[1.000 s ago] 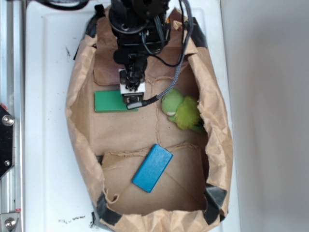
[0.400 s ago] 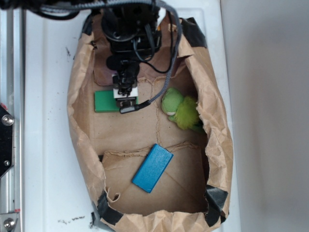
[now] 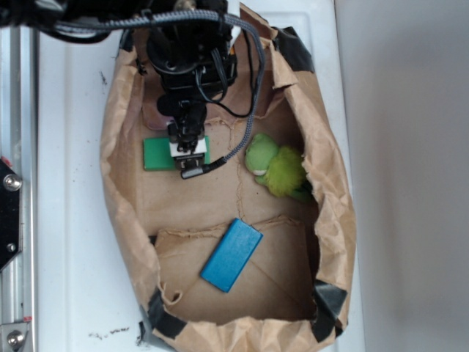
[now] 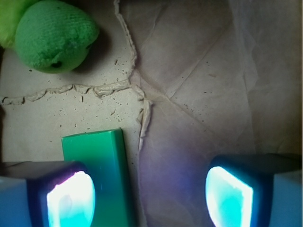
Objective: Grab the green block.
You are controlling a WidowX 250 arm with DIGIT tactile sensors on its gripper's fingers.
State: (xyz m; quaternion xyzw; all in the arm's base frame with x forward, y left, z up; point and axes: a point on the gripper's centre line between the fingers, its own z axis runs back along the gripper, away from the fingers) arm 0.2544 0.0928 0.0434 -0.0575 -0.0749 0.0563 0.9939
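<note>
Brown paper bag [image 3: 220,198] on white surface [image 3: 73,220]; green block [image 3: 157,154] inside

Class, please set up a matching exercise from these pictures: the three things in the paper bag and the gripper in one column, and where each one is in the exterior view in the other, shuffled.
Things:
1. green block
2. blue block
3. plush toy
4. gripper

Places:
A. low in the bag, lying at a slant
B. by the bag's right wall
C. open, over the green block's right end
D. upper left of the bag floor

Pairs: 1-D, 2-A, 3-B, 4-C
</note>
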